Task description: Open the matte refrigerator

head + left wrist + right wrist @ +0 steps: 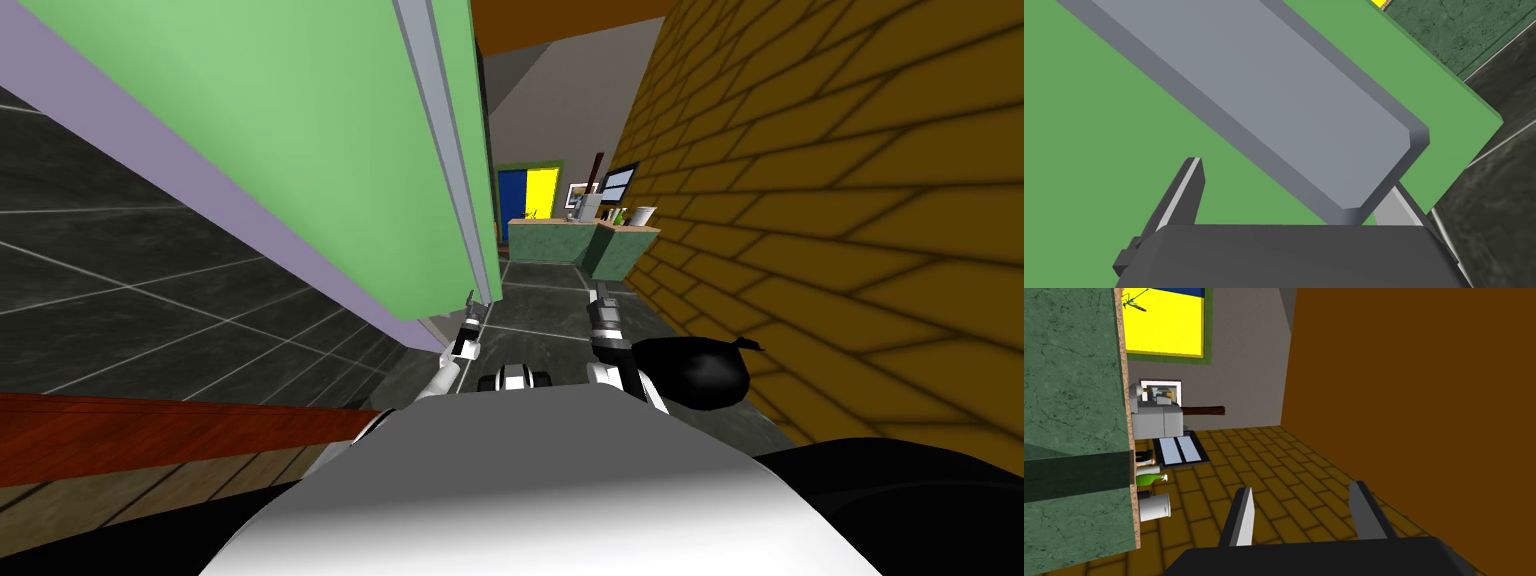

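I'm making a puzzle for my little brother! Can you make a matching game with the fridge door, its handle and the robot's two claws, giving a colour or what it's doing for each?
Things:
1. fridge door
2. handle
3. left claw
4. right claw

Colour or state:
A. grey
B. open, holding nothing
C. green
D. open, astride the handle's end

Pairs: 1-C, 2-A, 3-D, 4-B

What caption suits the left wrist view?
Open left gripper straddling the grey handle near its end, green refrigerator door behind.
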`<state>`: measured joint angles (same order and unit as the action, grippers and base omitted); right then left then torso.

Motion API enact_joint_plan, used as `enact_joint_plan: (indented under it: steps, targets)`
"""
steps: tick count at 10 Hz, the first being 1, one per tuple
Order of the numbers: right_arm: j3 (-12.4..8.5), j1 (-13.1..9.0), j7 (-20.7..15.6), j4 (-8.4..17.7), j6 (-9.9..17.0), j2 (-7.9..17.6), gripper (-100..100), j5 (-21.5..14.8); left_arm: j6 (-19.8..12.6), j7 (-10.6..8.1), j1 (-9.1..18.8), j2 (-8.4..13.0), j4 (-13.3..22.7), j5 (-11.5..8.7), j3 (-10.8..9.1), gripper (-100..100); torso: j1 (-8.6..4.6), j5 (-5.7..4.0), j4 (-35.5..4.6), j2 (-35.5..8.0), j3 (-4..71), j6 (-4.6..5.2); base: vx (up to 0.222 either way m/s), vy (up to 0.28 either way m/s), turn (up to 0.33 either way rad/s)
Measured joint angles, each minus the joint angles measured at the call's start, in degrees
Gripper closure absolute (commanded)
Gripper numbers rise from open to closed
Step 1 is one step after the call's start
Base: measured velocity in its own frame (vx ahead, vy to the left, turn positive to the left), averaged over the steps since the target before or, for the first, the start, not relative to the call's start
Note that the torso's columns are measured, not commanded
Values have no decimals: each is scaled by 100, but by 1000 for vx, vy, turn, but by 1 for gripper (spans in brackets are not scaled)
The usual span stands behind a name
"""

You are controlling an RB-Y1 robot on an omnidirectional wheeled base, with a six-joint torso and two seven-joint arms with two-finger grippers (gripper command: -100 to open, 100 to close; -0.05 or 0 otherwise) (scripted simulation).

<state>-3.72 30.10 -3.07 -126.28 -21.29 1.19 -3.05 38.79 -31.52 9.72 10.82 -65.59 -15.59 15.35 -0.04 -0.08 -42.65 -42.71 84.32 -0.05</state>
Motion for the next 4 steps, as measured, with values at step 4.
enact_joint_plan:
  steps: [4]
  targets:
    - [0,0,0,0,0,0,0,0,-34,4,-34,2,35,3,12,0,3,6,28,37,22,5,0,0,0]
